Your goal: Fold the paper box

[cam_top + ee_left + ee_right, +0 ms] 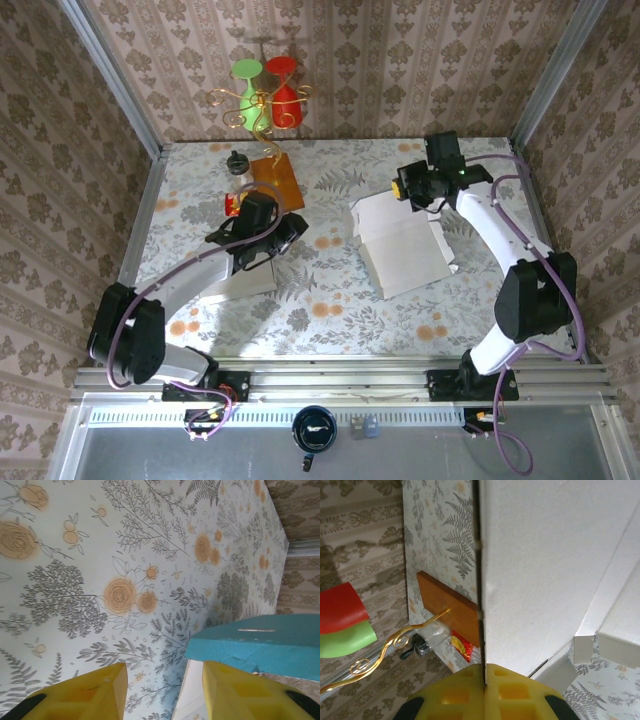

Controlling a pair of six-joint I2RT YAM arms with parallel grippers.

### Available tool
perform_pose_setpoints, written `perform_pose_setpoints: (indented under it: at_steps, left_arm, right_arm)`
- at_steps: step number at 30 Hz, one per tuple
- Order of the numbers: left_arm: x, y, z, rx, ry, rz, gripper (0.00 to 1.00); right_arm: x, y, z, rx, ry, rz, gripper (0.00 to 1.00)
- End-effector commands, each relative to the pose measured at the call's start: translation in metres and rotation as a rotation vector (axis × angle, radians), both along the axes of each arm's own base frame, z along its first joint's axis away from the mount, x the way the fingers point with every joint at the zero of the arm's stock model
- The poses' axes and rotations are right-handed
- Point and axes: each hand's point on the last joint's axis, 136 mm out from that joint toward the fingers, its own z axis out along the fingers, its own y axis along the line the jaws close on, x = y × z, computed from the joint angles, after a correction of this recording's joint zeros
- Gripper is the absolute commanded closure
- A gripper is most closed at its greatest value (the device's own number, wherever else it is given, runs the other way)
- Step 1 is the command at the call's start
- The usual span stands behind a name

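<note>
Right of the wooden base (277,178), the paper box (405,250) has its far panel upright, pinched by the closed right gripper (484,675). The left gripper (165,677), spread empty, is held nearer the base.

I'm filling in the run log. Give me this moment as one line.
right gripper: shut on upright panel of paper box | left gripper: open, holding nothing, above table | box: not yet folded
</note>
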Motion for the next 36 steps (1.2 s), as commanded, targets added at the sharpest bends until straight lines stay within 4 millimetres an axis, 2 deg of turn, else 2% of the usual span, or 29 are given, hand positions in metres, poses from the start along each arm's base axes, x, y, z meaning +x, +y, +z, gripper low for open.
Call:
perform_pose_setpoints:
  at_steps: [1,5,15,23,28,32,36]
  left_arm:
    - [-0.01,0.008,-0.003,0.067,-0.024,-0.072,0.57]
    - [-0.008,0.01,-0.004,0.11,-0.06,-0.119,0.58]
    - [-0.008,0.011,-0.02,0.215,-0.153,-0.255,0.65]
    - [-0.011,0.017,-0.039,0.245,-0.19,-0.29,0.7]
    - [-0.01,0.017,-0.037,0.252,-0.258,-0.325,0.71]
    - [-0.013,0.015,-0.039,0.271,-0.296,-0.378,0.72]
    - [-0.015,0.015,-0.044,0.29,-0.323,-0.412,0.73]
  right_arm:
    - [0.008,0.015,-0.016,0.039,-0.031,0.045,1.0]
    - [0.012,0.027,-0.032,0.072,-0.052,0.075,1.0]
    - [0.011,0.044,-0.047,0.102,-0.146,0.2,1.0]
    - [0.01,0.057,-0.045,0.146,-0.241,0.288,1.0]
    - [0.002,0.063,-0.049,0.166,-0.309,0.35,1.0]
    - [-0.009,0.065,-0.065,0.179,-0.321,0.385,1.0]
    - [-0.011,0.067,-0.076,0.176,-0.333,0.414,1.0]
